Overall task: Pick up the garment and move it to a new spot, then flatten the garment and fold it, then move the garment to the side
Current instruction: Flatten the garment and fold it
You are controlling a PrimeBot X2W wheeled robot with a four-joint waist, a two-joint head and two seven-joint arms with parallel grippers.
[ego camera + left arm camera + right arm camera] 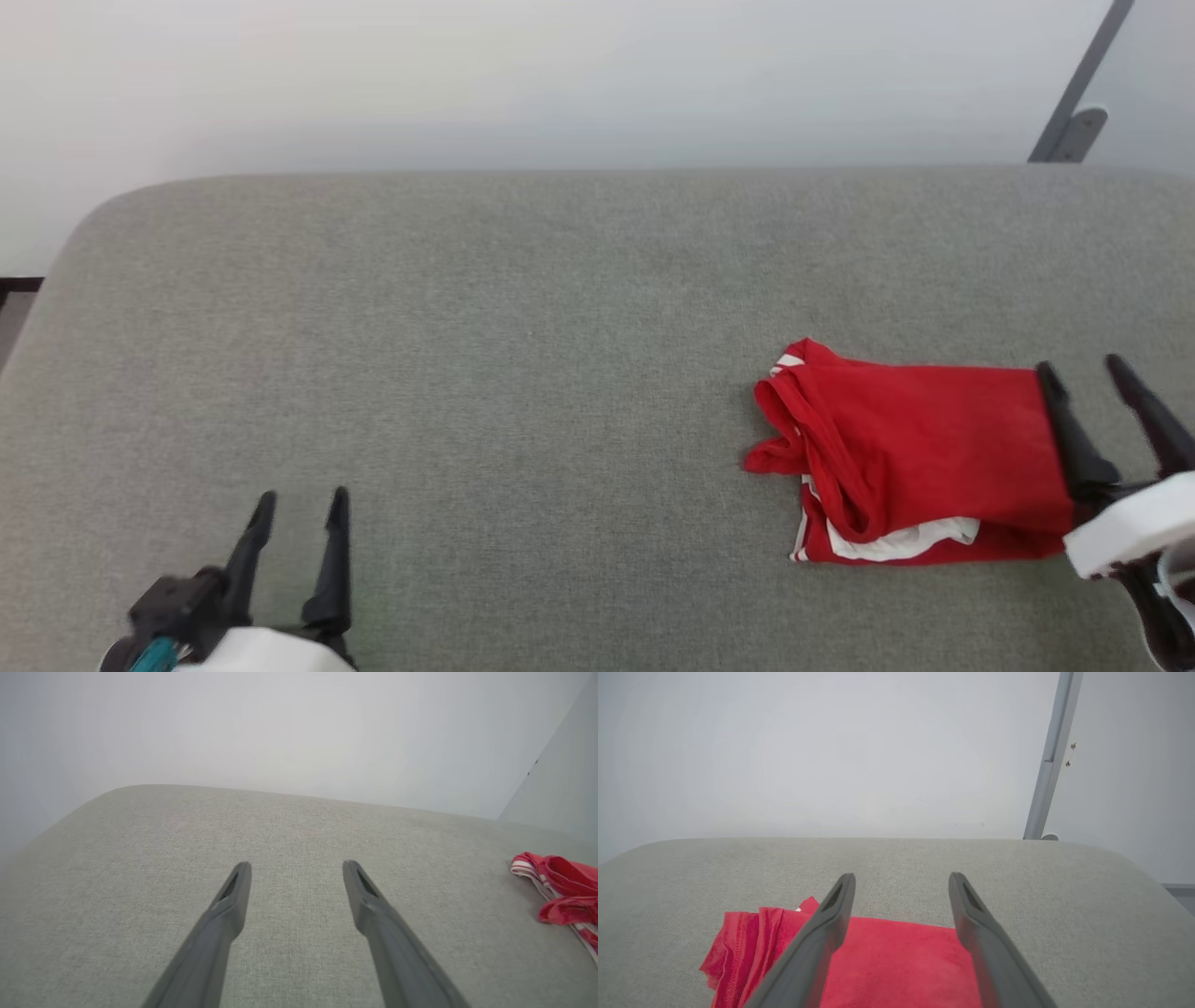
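**Folded shirt at the right of the bench, both grippers empty.** The garment (915, 448) is seen lying in a compact red bundle on the near right part of the grey fabric-covered bench (467, 308). A strip of white sleeve shows along its near edge and striped trim at its left end. The right gripper (1081, 366) is held at the bundle's right edge, its jaws spread wide and clamped on nothing. In the right wrist view the cloth is seen beneath and between the two dark fingers (817, 952), though whether they touch it cannot be told. The left gripper (302, 497) is held at the near left, well apart from the shirt, its jaws likewise apart and empty above bare fabric.

The folding is judged to be done, since the shirt is gathered into a rough rectangle, if a loose one at the left end. The step in hand is taken to be the last, the move to the side. As the bundle already lies towards the right, that step may be near its end or only about to be made; this cannot be settled. If a further shift is wanted, the right edge would need to be pinched through all layers. The bundle would then need to be dragged or lifted low, so that the fold is not shaken open. If not, the fingers need only be drawn clear without the cloth being snagged.
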